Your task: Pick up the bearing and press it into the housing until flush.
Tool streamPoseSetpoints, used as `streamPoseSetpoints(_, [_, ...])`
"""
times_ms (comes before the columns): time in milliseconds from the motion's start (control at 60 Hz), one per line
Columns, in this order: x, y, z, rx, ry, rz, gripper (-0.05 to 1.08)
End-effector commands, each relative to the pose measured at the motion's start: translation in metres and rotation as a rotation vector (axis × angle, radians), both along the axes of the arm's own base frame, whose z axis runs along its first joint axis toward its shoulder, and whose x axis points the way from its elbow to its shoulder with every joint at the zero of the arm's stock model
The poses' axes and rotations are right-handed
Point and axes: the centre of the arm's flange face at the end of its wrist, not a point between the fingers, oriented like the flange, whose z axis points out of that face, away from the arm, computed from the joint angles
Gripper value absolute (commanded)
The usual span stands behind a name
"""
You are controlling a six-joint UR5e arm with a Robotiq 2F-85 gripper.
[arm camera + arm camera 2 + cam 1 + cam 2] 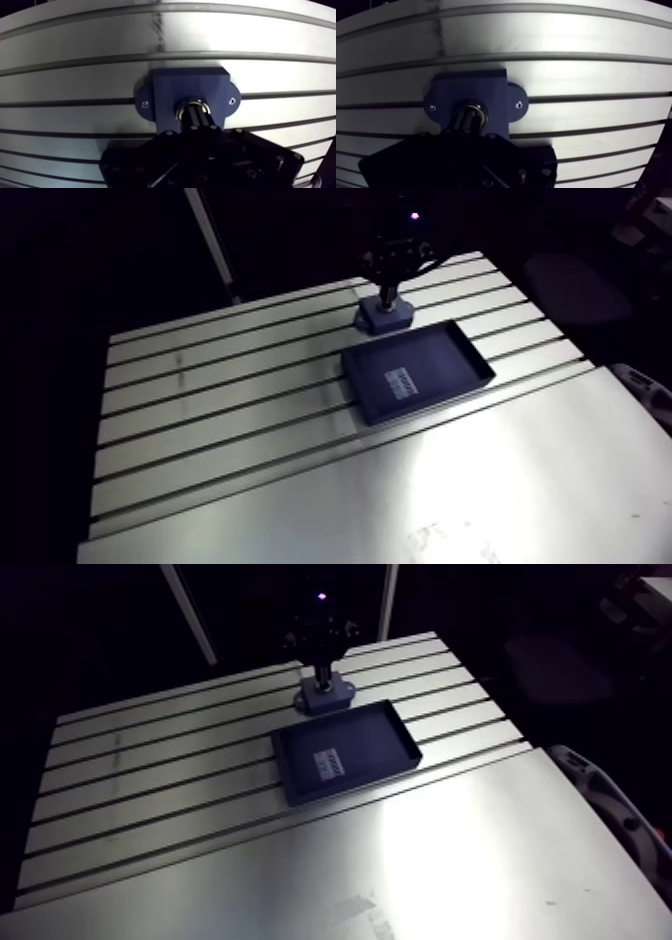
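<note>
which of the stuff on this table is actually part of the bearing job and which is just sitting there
Part of the job:
- bearing, the metal ring at the bore
- blue housing, on the slotted table
- gripper, down on the bearing

Just lying about:
- dark tray beside the housing, with a white label in it

Black end effector (192, 114)
Matte black casing (200, 160) dotted with small screws (170, 133); one tiny light (413, 215) glows higher up.

I am seeing one white label (399, 381) lying on the dark tray's (447, 356) floor; I am failing to read its print.
</note>
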Motion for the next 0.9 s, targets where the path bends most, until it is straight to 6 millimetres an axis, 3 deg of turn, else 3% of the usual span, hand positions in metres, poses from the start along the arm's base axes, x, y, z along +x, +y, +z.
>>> streamPoseSetpoints(17, [0.0001, 0.0000, -0.0027, -0.001, -0.005, 0.000, 1.08])
streamPoseSetpoints(900, [0.0018, 0.0004, -0.0089, -0.005, -0.014, 0.000, 1.08])
